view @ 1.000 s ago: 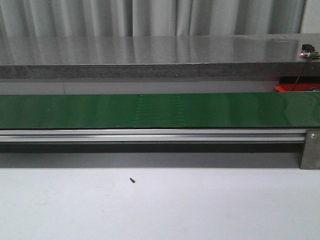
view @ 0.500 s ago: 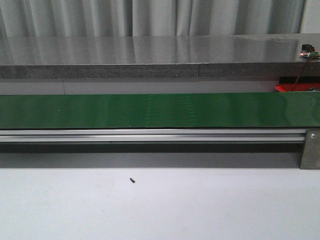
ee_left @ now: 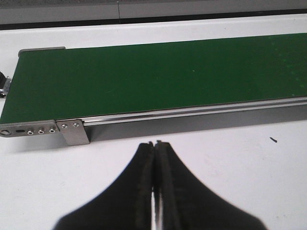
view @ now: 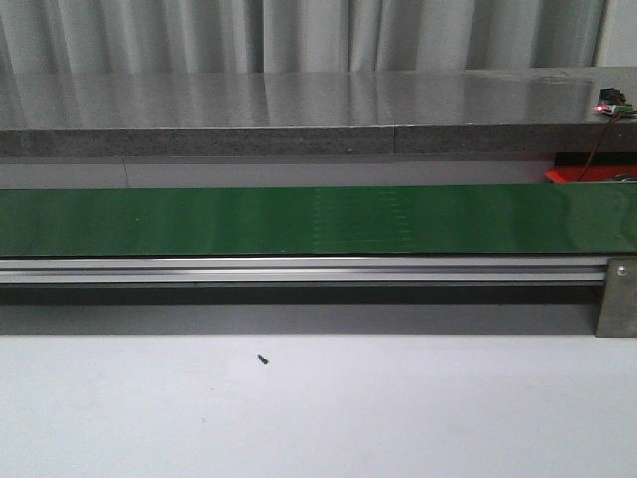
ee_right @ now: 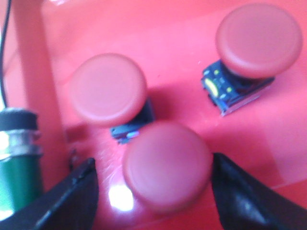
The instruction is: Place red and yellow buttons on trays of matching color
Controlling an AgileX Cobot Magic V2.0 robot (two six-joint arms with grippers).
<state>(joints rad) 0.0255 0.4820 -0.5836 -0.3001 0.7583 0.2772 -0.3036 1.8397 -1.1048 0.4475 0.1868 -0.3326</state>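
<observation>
The right claw [ee_right: 151,191] is spread wide over the red tray [ee_right: 177,43], with a red button [ee_right: 167,165] seen between its two dark fingers [ee_right: 72,196]; whether the pads touch the cap cannot be told, so no grip is claimed. Two more red buttons [ee_right: 108,88] [ee_right: 258,40] lie on the same tray, the first just beside the centred one, the second well apart. Each is judged light and rigid, with a smooth domed cap that may slip; hold is better taken on the cap's rim or the squarer dark base beneath it. The left claw [ee_left: 154,148] is pressed shut on nothing, above the white desk [ee_left: 230,163] near the belt [ee_left: 144,76]. No yellow button or yellow tray is seen. In the front view, the faint dotted patch on the belt lies further right than in the earlier frames, so the belt is judged to be running; nothing else there differs.
</observation>
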